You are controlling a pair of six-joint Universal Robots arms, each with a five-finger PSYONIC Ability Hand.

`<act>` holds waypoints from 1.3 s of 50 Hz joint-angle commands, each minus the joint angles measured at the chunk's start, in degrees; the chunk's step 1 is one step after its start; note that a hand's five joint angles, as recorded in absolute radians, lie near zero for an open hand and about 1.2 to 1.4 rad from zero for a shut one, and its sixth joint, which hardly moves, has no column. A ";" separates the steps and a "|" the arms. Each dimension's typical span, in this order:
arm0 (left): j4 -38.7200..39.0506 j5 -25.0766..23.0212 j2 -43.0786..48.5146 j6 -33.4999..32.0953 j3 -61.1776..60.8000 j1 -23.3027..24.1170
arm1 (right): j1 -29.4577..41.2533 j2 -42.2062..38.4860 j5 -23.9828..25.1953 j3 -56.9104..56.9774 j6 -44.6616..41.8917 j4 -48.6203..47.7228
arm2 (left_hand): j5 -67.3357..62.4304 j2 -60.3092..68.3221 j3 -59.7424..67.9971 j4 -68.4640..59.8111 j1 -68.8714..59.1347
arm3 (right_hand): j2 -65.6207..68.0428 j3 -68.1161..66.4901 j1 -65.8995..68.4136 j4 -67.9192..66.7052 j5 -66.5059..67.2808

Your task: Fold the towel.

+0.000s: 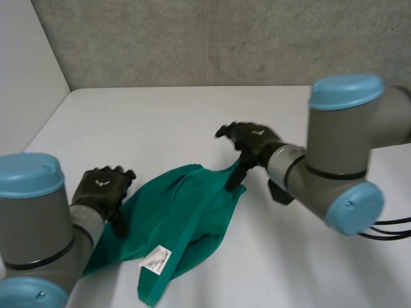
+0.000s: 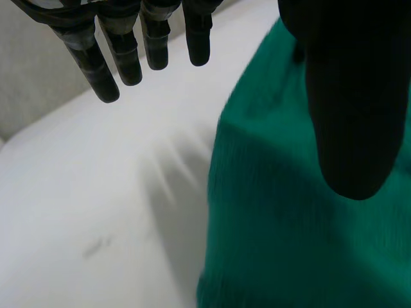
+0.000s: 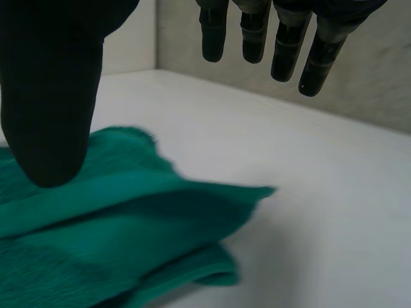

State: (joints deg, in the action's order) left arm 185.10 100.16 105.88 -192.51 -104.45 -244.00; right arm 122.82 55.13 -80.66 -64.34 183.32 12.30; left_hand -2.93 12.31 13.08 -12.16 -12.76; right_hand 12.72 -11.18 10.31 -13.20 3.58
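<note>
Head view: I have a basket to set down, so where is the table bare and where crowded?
Widest bare patch: the table between the back wall and the towel. A smaller one lies between the towel and the right arm. Crowded: the middle, where the left hand and right hand flank the crumpled towel.

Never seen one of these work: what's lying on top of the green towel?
A white label lies on the towel, at the end nearest the robot. Its folds overlap, hiding whatever lies under them.
</note>
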 commanded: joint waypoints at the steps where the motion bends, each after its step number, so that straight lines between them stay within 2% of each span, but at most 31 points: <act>1: -1.67 -3.39 -0.23 -2.34 -3.57 -3.59 | 3.82 -9.86 1.38 6.15 -0.42 3.87 | 0.53 0.09 -0.68 -0.24 0.36 | -1.65 0.11 0.77 2.12 -2.50; 3: -2.19 -3.57 0.20 -3.48 -3.66 -3.76 | 4.88 -12.41 0.68 7.65 -0.59 5.36 | -1.63 2.26 1.48 -2.40 -1.81 | 8.92 -10.45 11.33 -8.44 8.06; 5: -2.11 -3.48 0.99 -4.01 -3.57 -3.76 | 5.06 -13.55 -0.72 8.44 -0.86 5.81 | -5.17 5.79 5.02 -5.94 -5.34 | 25.70 -27.24 28.11 -25.22 24.84; 6: -1.93 -3.48 1.52 -4.28 -3.48 -3.76 | 5.06 -13.82 -2.64 8.88 -1.29 5.46 | -8.35 8.97 8.20 -9.12 -8.52 | 46.94 -48.48 49.35 -46.46 46.08; 8: -1.50 -3.66 2.75 -4.72 -2.69 -3.85 | 4.79 -13.47 -5.11 9.41 -2.00 4.67 | -28.49 29.11 28.34 -29.26 -28.66 | 66.57 -68.11 68.98 -66.09 65.71; 12: -0.09 -3.75 4.86 -4.89 -0.76 -3.94 | 4.44 -10.32 -11.35 11.69 -5.51 0.19 | -66.98 67.60 66.83 -67.75 -67.15 | 67.28 -68.82 69.69 -66.80 66.42; 14: 0.44 -3.75 6.18 -5.33 0.64 -3.85 | 4.35 -5.75 -13.47 12.31 -9.02 -2.53 | -67.07 67.69 66.92 -67.84 -67.24 | 67.28 -68.82 69.69 -66.80 66.42; 18: 1.14 -3.66 6.36 -7.35 5.38 -3.15 | 2.60 0.31 -13.91 13.19 -14.56 -6.22 | -67.07 67.69 66.92 -67.84 -67.24 | 67.28 -68.82 69.69 -66.80 66.42; 24: 1.93 -3.22 4.34 -7.44 17.42 -2.27 | -0.65 7.34 -10.93 15.91 -27.55 -13.96 | -67.07 67.69 66.92 -67.84 -67.24 | 67.28 -68.82 69.69 -66.80 66.42; 29: 2.46 -2.96 -0.31 -3.59 24.55 -1.57 | -1.97 9.73 -6.89 13.99 -35.57 -13.70 | -67.07 67.69 66.92 -67.84 -67.24 | 67.28 -68.82 69.69 -66.80 66.42; 35: 2.73 -3.22 -3.75 1.69 22.37 -1.48 | -3.20 14.12 -1.79 4.33 -43.04 -12.56 | -67.07 67.69 66.92 -67.84 -67.24 | 67.28 -68.82 69.69 -66.80 66.42; 40: 2.73 -3.83 -4.36 1.79 15.78 -1.48 | -8.64 18.77 2.77 -9.01 -51.89 -10.46 | -67.07 67.69 66.92 -67.84 -67.24 | 67.28 -68.82 69.69 -66.80 66.42; 42: 2.81 -3.83 -4.36 1.70 13.31 -1.57 | -9.36 19.31 3.58 -10.89 -53.59 -9.92 | -67.07 67.69 66.92 -67.84 -67.24 | 67.28 -68.82 69.69 -66.80 66.42; 43: 2.81 -3.92 -4.28 1.70 12.09 -1.57 | -10.58 20.36 5.93 -16.37 -59.60 -8.45 | -67.07 67.69 66.92 -67.84 -67.24 | 67.28 -68.82 69.69 -66.80 66.42; 46: 2.99 -4.01 -3.75 1.70 7.69 -2.36 | -11.99 20.54 6.57 -19.59 -64.32 -7.46 | -67.07 67.69 66.92 -67.84 -67.24 | 67.28 -68.82 69.69 -66.80 66.42; 47: 3.16 -4.18 -3.66 1.70 7.16 -2.36 | -14.34 20.72 6.57 -22.81 -69.45 -7.20 | -67.07 67.69 66.92 -67.84 -67.24 | 67.28 -68.82 69.69 -66.80 66.42; 48: 3.34 -4.53 -3.31 1.70 6.72 -2.53 | -15.06 20.72 6.65 -23.54 -70.55 -7.20 | -67.07 67.69 66.92 -67.84 -67.24 | 62.34 -63.88 64.75 -61.87 61.49; 49: 3.43 -4.62 -3.14 1.70 6.63 -2.53 | -15.24 20.72 6.65 -24.07 -70.82 -7.29 | -67.07 67.69 66.92 -67.84 -67.24 | 47.64 -49.18 50.05 -47.16 46.78; 51: 3.60 -4.71 -2.52 1.70 6.63 -2.71 | -16.21 20.54 5.61 -24.08 -68.03 -8.33 | -67.07 67.69 66.92 -67.84 -67.24 | 10.19 -11.73 12.60 -9.71 9.34; 54: 3.60 -4.80 -2.17 1.70 6.89 -3.24 | -15.95 20.28 3.50 -23.46 -60.39 -10.97 | -67.07 67.69 66.92 -67.84 -67.24 | 3.94 -5.48 6.35 -3.46 3.08; 55: 3.60 -4.80 -2.25 1.70 6.98 -3.32 | -15.78 20.28 2.53 -22.94 -53.40 -12.72 | -67.07 67.69 66.92 -67.84 -67.24 | 0.92 -2.46 3.34 -0.45 0.07; 58: 3.69 -4.80 -2.52 1.70 7.33 -2.89 | -16.04 20.28 1.21 -22.32 -41.33 -13.97 | -67.07 67.69 66.92 -67.84 -67.24 | -1.79 0.25 0.62 2.27 -2.65; 59: 3.69 -4.80 -2.61 1.70 7.42 -2.71 | -16.30 20.36 0.94 -22.06 -33.89 -13.88 | -67.07 67.69 66.92 -67.84 -67.24 | -1.96 0.43 0.45 2.44 -2.82; 62: 3.60 -4.89 -3.22 1.87 7.94 -2.36 | -16.39 20.63 0.94 -21.96 -26.82 -13.62 | -67.07 67.69 66.92 -67.84 -67.24 | -1.97 0.43 0.45 2.44 -2.82; 63: 3.60 -4.89 -3.48 1.87 8.03 -2.36 | -16.39 20.63 0.94 -21.96 -18.26 -12.40 | -67.07 67.69 66.92 -67.84 -67.24 | -1.63 0.09 0.78 2.11 -2.49; 65: 3.60 -4.89 -4.71 1.87 8.30 -2.18 | -16.39 20.54 0.94 -21.96 -15.80 -11.68 | -67.07 67.69 66.92 -67.84 -67.24 | -1.46 -0.08 0.95 1.94 -2.31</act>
State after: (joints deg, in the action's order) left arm 188.75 95.31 103.05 -190.74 -97.07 -246.68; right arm 106.37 75.58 -79.20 -86.95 146.43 -0.92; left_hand -55.50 68.62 68.29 -68.42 -64.88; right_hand 13.37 -12.60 12.10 -13.68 3.93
